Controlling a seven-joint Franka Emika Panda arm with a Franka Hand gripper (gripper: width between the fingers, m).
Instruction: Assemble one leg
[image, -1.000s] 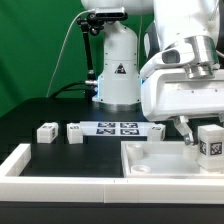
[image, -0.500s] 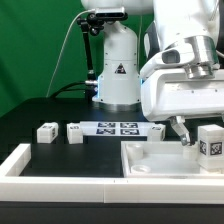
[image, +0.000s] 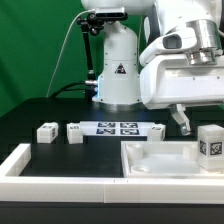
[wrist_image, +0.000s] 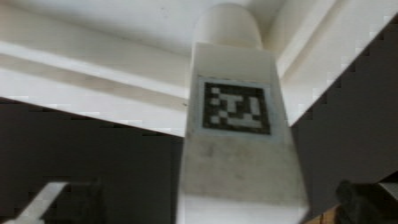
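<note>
Jaws wide and empty (each well off to a side in the wrist view), with the leg (wrist_image: 231, 135) centred between and beyond them, untouched. It stands upright on the tray (image: 160, 163), probably seated there, so needs no grip.

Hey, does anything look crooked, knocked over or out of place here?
Nothing stands out. One leg stands upright on the tray. Three loose legs sit on the table beside the marker board.
</note>
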